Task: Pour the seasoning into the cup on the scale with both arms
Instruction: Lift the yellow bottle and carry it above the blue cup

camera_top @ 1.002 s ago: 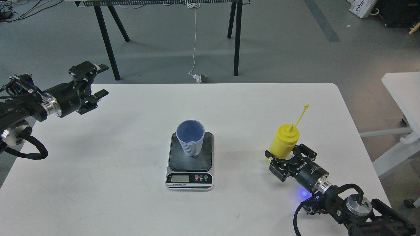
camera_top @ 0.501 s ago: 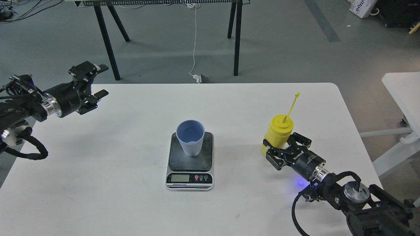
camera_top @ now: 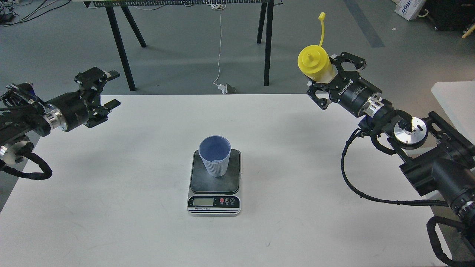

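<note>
The light blue-lavender cup (camera_top: 215, 155) stands upright on the dark platform of the scale (camera_top: 214, 200) in the middle of the white table. My right gripper (camera_top: 330, 79) is shut on the yellow seasoning bottle (camera_top: 314, 63) and holds it high above the table's far right edge, nozzle tilted toward me, with its cap strap (camera_top: 322, 29) sticking up. The bottle is well to the right of the cup and above it. My left gripper (camera_top: 109, 91) is open and empty over the table's far left corner.
The white table (camera_top: 148, 222) ends at a rounded far right corner. A second white table (camera_top: 454, 96) stands to the right. Black trestle legs (camera_top: 267, 44) and a white cable (camera_top: 219, 55) are on the floor behind.
My right gripper has lifted the yellow bottle off the table and raised it far up and back. My left arm has not moved. Cup and scale have not moved.
</note>
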`<action>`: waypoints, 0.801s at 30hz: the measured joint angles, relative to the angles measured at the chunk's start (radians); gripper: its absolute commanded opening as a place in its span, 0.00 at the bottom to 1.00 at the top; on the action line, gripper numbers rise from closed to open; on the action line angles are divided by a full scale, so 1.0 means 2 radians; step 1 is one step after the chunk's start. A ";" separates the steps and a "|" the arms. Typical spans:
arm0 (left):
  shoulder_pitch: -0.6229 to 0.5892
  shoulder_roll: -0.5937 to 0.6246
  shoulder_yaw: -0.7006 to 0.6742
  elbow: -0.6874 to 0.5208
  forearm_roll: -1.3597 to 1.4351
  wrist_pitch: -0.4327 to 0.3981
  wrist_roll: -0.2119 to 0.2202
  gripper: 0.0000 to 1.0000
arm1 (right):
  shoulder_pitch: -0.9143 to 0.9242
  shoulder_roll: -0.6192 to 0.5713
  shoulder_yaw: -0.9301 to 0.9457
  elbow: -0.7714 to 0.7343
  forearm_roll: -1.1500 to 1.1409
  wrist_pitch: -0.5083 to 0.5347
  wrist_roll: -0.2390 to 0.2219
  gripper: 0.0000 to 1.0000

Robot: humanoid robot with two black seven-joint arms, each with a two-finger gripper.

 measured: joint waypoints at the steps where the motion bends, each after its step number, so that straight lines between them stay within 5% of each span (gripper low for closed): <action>1: 0.000 0.001 0.000 0.000 0.000 0.000 0.000 0.99 | 0.004 0.011 0.000 0.000 -0.016 -0.010 0.011 0.13; 7: 0.003 0.003 0.000 0.000 0.000 0.000 0.000 0.99 | 0.019 0.066 -0.001 0.008 -0.124 -0.076 0.054 0.13; 24: 0.003 -0.006 -0.002 0.000 -0.003 0.000 0.000 0.99 | 0.027 0.115 -0.111 0.029 -0.274 -0.138 0.062 0.13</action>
